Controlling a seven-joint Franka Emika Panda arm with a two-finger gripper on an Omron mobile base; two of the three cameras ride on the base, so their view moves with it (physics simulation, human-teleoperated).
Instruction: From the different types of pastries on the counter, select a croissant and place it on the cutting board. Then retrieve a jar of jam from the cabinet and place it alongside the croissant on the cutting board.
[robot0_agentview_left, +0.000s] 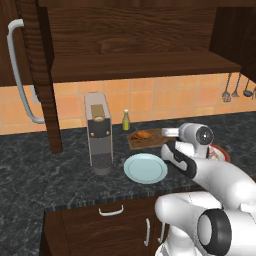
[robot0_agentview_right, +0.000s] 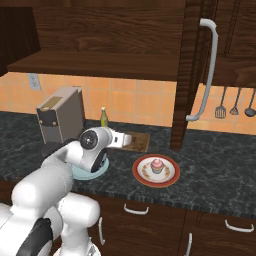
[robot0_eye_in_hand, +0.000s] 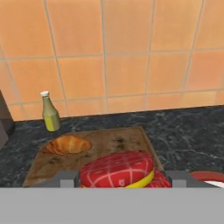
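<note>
We held the jar of jam in our gripper, the two fingers closed against its sides, with its red checked lid turned to the hand camera. It hung just above the near edge of the cutting board. The croissant lay on the left part of the board, so the right part was free, and we judged this to be the place for the jar. A yellow-green bottle stood behind the board near the wall. The red plate with a cupcake was beside the board.
</note>
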